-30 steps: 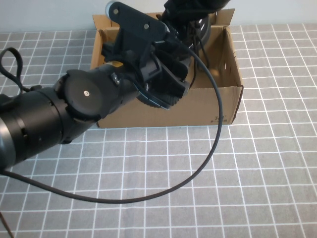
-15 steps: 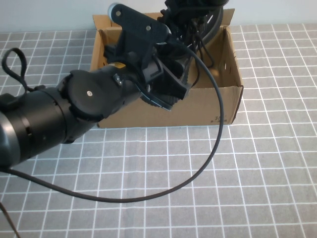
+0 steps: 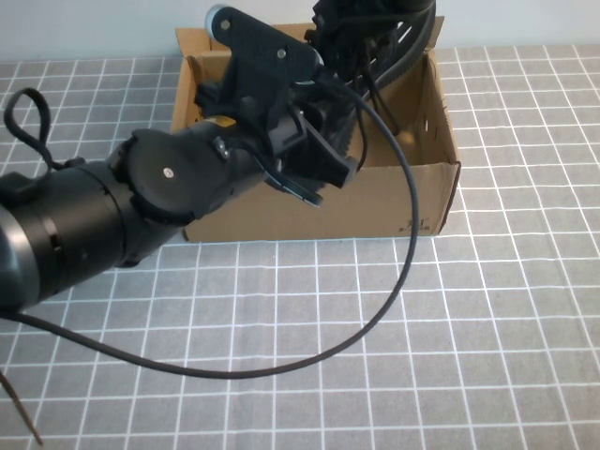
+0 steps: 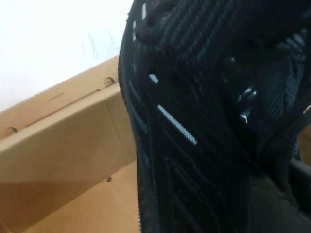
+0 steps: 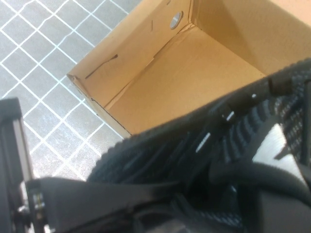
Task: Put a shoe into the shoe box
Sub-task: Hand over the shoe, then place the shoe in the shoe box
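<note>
Shoe (image 4: 194, 126) hangs over the open shoe box (image 3: 375, 202), carried between both arms above the box's bare floor. Left gripper (image 3: 314, 155) sits at the box's near wall, right gripper (image 3: 375, 33) at the far rim; whether either is clamped on the shoe, I cannot tell. Mesh upper looks soft and light, likely to sag, so the stiffer sole edge or heel seems the safer hold.

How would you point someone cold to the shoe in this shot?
Start at the brown shoe box at the far side of the gridded table. Both arms meet above its open top, the left hand and the right hand. The shoe hangs between them: black mesh with small white stripes, the only fabric thing against bare cardboard.
</note>
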Tool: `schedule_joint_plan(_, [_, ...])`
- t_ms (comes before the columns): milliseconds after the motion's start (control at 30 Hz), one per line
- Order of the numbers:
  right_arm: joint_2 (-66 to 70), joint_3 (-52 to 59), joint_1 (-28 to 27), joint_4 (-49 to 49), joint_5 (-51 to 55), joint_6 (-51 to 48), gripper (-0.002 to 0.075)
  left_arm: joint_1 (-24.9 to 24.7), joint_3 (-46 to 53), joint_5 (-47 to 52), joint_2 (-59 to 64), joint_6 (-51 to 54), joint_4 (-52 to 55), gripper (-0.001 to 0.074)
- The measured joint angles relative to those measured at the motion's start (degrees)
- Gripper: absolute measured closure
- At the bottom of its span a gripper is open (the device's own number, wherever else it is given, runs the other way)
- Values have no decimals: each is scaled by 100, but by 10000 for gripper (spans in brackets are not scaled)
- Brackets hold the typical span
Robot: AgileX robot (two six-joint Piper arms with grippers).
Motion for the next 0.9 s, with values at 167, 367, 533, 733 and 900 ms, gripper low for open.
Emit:
schedule_joint_plan(167, [0, 0, 0, 24, 0, 0, 722, 203, -14, 161, 0, 123, 21, 673])
schedule_joint_plan(367, [0, -50, 0, 14, -180, -8, 561, 602, -14, 661, 90, 430, 38, 703])
schedule_joint_plan(533, [0, -59, 0, -45, -206, -8, 468, 794, -124, 1030, 122, 765, 87, 708])
schedule_joint_plan(733, [-64, -62, 0, -208, -206, 2, 463, 963, -591, 1429, 122, 1313, 109, 708])
schedule_joint_plan(900, [-421, -62, 0, -459, -206, 107, 542, 1363, -1317, 2643, 153, 1523, 148, 708])
